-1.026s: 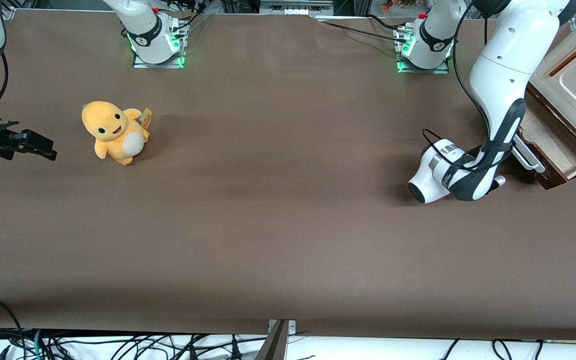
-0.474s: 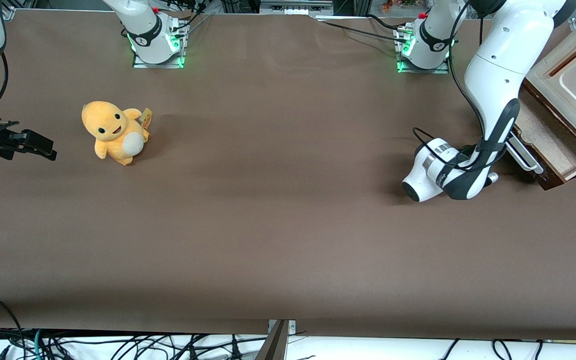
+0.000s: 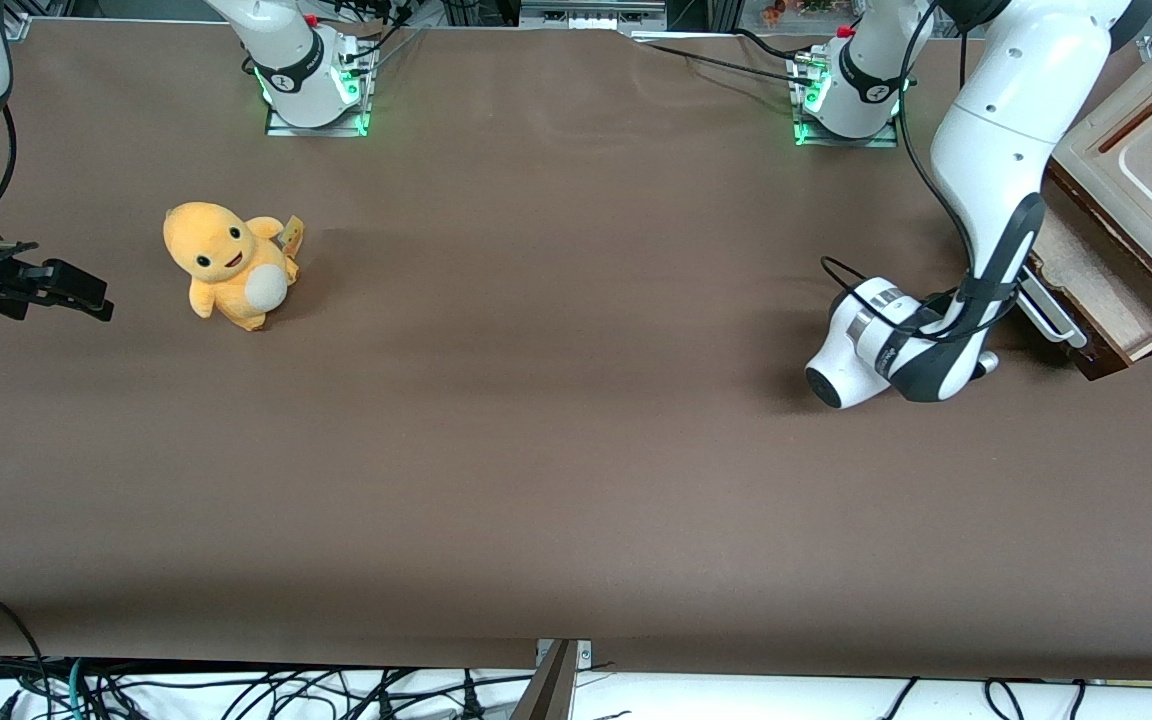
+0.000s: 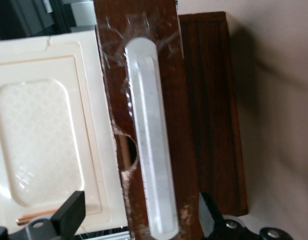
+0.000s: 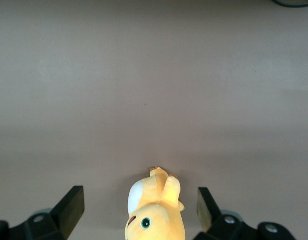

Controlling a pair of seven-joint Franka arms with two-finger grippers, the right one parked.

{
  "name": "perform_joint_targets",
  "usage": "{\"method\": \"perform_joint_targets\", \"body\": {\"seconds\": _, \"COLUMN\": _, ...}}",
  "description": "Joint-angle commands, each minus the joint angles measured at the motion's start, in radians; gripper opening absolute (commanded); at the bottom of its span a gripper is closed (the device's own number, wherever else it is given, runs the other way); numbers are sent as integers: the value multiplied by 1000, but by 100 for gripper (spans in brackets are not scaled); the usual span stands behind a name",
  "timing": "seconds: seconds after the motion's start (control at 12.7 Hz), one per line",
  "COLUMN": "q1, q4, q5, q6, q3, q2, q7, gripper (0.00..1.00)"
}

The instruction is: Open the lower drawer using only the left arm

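Note:
The lower drawer [image 3: 1101,285] stands pulled out of the cabinet, its pale wood inside showing, with the silver bar handle [image 3: 1048,310] on its dark-brown front. The left arm [image 3: 991,150] bends down in front of the drawer, and its forearm hides the gripper in the front view. In the left wrist view my gripper [image 4: 139,220] is open, with its black fingers [image 4: 69,215] wide apart on either side of the handle [image 4: 150,140] and the drawer front [image 4: 182,150]. The fingers do not touch the handle.
The cream panelled upper drawer [image 3: 1151,170] with its brown slot handle sits above the lower one and also shows in the left wrist view [image 4: 44,135]. A yellow plush toy [image 3: 226,265] sits toward the parked arm's end of the brown table [image 3: 556,450].
The left arm's wrist and the drawer front shifted slightly toward the parked arm's end between one second and half a second ago. Since then they have stayed nearly still.

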Motion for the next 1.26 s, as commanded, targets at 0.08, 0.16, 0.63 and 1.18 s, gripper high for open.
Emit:
{"method": "perform_joint_targets", "body": {"seconds": 0.08, "q1": 11, "q4": 67, "q5": -136, "q6": -6, "q3": -47, "q2": -123, "q7": 171, "gripper": 100}}
{"method": "perform_joint_targets", "body": {"seconds": 0.16, "q1": 13, "q4": 82, "q5": -162, "q6": 4, "q3": -50, "q2": -157, "q7": 215, "gripper": 100}}
{"method": "perform_joint_targets", "body": {"seconds": 0.63, "q1": 13, "q4": 320, "q5": -383, "q6": 4, "q3": -59, "q2": -258, "q7": 472, "gripper": 100}}
{"method": "perform_joint_targets", "body": {"seconds": 1.18, "q1": -11, "q4": 305, "q5": -850, "q6": 172, "q3": 216, "q2": -519, "q7": 880, "gripper": 100}}
